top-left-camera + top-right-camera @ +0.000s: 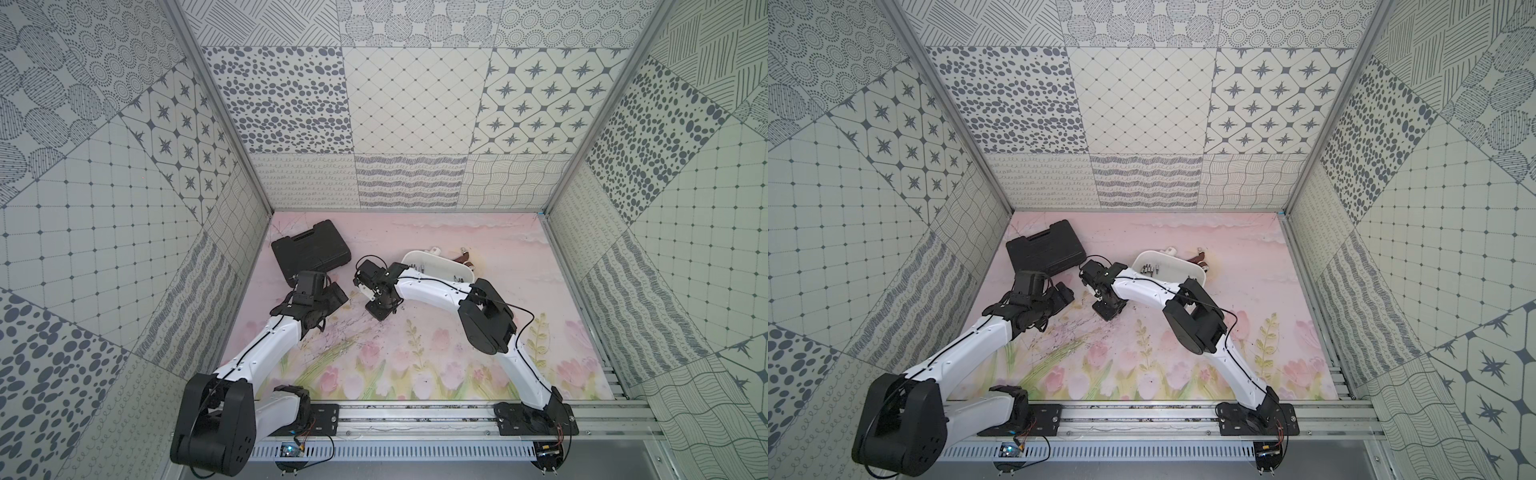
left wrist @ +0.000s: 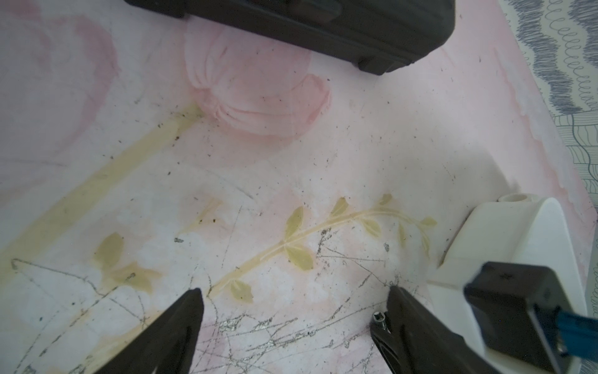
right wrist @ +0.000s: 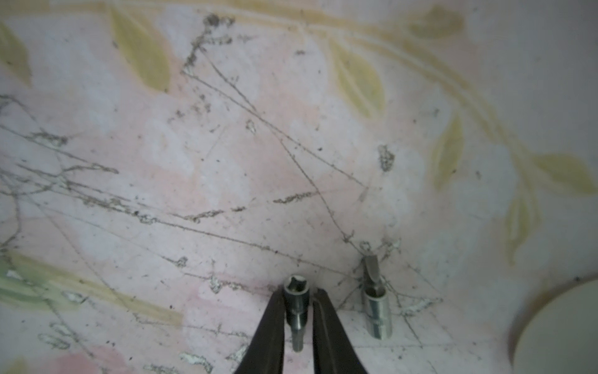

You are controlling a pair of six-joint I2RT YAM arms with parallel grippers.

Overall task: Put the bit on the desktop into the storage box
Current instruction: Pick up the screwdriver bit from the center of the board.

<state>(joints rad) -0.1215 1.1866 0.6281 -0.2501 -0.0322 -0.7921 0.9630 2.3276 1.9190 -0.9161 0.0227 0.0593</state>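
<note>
A small steel socket bit (image 3: 296, 304) lies on the scratched pink desktop (image 3: 226, 162), and my right gripper (image 3: 297, 293) is shut on it, one dark finger pressed to each side. A second bit (image 3: 375, 304) with a flat blade tip lies just beside it, untouched. Both top views show the right gripper (image 1: 379, 309) (image 1: 1108, 309) pointing down at mid-desk. The white storage box (image 1: 446, 262) (image 1: 1183, 266) stands behind that arm with several bits inside. My left gripper (image 2: 296, 307) (image 1: 336, 297) is open and empty close to the left, and the bit's end (image 2: 378, 317) shows by its finger.
A black tool case (image 1: 311, 249) (image 2: 323, 26) lies at the back left, close to the left gripper. A brown-handled tool (image 1: 463, 257) and a small white part (image 1: 434, 250) lie behind the storage box. The right arm's white link (image 2: 511, 233) reaches across the middle. Patterned walls enclose the desk.
</note>
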